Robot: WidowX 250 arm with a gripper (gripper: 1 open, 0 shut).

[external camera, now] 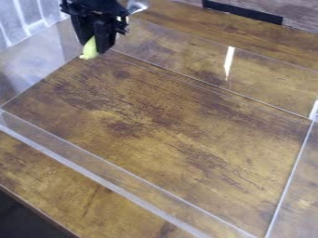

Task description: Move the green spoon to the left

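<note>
The green spoon has a yellow-green handle end poking out below and left of my black gripper at the top left of the view. My gripper points down over the wooden table top, its fingers shut on the spoon. The spoon's metal head shows above and to the right of the fingers. The spoon's lower end hangs close to the wood near the far left edge of the clear tray; whether it touches I cannot tell.
A clear plastic tray with low walls covers most of the wooden table top. Its right wall runs along the right side. A dark object lies at the back edge. Glare streaks the wood at the upper right.
</note>
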